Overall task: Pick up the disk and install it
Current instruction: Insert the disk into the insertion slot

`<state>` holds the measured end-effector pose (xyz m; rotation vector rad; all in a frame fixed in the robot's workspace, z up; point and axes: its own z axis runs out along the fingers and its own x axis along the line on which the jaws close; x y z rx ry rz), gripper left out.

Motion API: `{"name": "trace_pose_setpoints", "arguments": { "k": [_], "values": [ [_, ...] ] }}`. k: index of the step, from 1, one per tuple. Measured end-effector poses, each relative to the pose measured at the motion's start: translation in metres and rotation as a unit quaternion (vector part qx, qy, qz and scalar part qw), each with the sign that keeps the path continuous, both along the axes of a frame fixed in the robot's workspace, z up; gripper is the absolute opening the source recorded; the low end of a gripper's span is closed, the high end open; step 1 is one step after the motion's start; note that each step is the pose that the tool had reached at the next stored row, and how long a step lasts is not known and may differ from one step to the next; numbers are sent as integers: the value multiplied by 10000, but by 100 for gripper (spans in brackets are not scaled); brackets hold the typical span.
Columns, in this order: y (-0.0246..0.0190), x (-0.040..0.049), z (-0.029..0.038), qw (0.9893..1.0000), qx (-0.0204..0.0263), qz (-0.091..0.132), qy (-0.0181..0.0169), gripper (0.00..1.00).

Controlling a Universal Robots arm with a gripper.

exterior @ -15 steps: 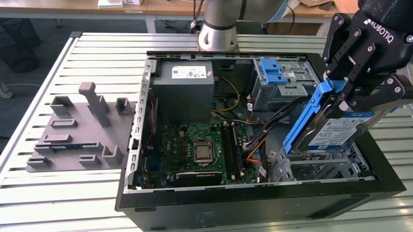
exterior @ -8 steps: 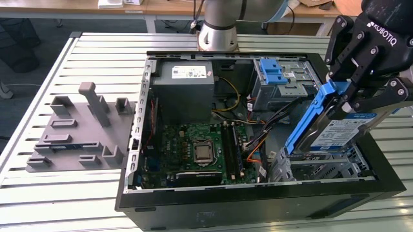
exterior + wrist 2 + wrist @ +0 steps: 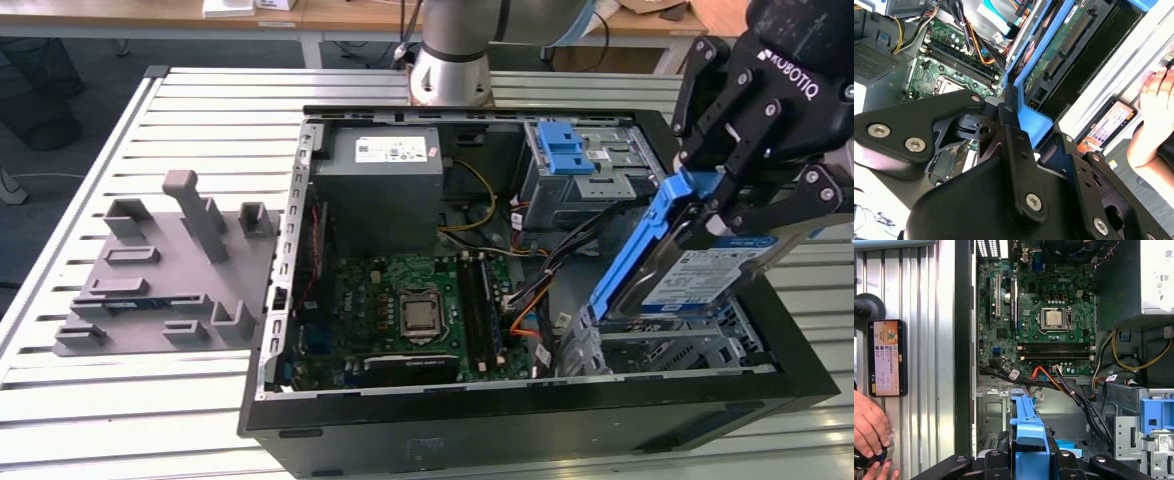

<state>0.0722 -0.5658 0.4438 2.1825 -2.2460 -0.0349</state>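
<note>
Hard drive in blue carrier (image 3: 694,270): lifted, clamped edge-on between closed gripper (image 3: 727,205) fingers, tilted above the open computer case's (image 3: 400,430) drive cage (image 3: 667,345). Seating outstanding.

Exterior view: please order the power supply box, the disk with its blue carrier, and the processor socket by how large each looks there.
1. Power supply box, but only narrowly.
2. Disk, held in the gripper; it is nearer the camera, so this ranking is unsure.
3. Processor socket, clearly smallest.

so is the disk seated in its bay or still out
Out: the disk hangs tilted above the case's metal bay, gripped by the hand.
</note>
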Motion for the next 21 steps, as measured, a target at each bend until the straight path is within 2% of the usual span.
{"name": "trace_pose_setpoints", "arguments": {
  "k": [10,21],
  "values": [
    [-6,6,-17,10000,-3,28,0,36],
    [-7,7,-112,10000,-4,43,0,36]
  ]
}}
